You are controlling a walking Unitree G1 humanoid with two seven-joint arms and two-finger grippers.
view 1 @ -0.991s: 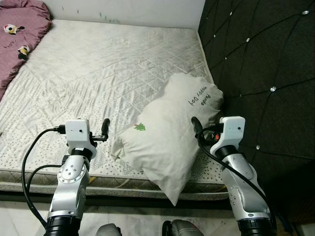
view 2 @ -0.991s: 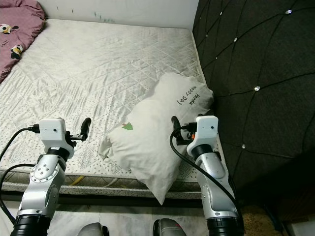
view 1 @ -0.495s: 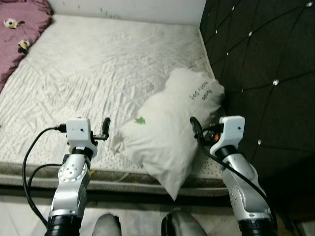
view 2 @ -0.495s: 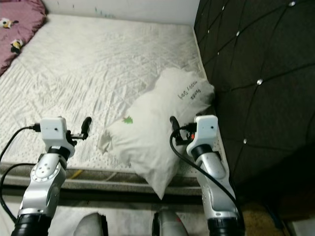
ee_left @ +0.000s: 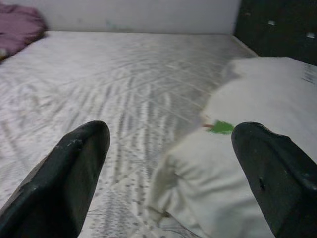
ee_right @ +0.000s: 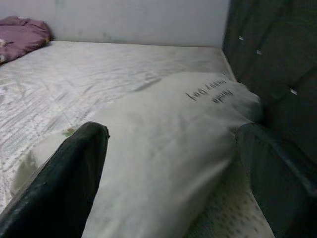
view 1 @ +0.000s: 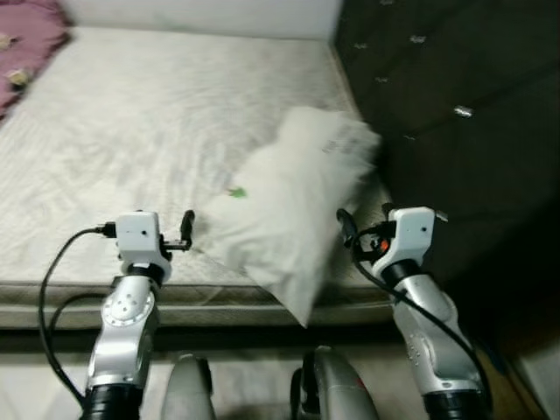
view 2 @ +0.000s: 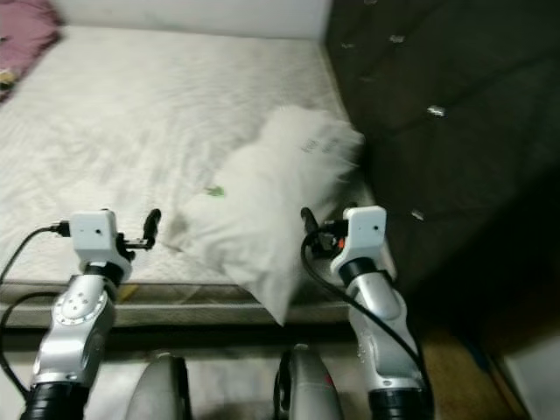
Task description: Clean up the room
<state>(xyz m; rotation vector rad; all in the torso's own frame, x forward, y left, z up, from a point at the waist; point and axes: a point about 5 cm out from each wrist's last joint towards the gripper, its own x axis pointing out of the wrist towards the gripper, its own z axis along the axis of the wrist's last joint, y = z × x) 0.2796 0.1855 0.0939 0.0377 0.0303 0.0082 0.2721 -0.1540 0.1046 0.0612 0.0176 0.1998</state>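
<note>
A white pillow (view 1: 289,201) with a small green print and dark lettering lies on the white quilted mattress (view 1: 131,114), its near corner hanging over the bed's front edge. My left gripper (view 1: 185,229) hovers at the mattress edge just left of the pillow, open, with nothing between its fingers (ee_left: 74,168). My right gripper (view 1: 346,226) is held at the pillow's right side, open as well; its wrist view looks along the pillow (ee_right: 163,134) between two spread fingers (ee_right: 74,173). Neither gripper touches the pillow. The head views are blurred.
A dark tufted headboard (view 1: 437,87) rises along the bed's right side. A purple blanket (view 1: 22,31) lies at the far left corner, with a pale wall behind the bed. My own legs (view 1: 337,389) show over the floor below the bed's front edge.
The whole picture has shifted and blurred, so the camera has moved; the bed and pillow sit further left in view. Both arms keep the same pose, grippers still open.
</note>
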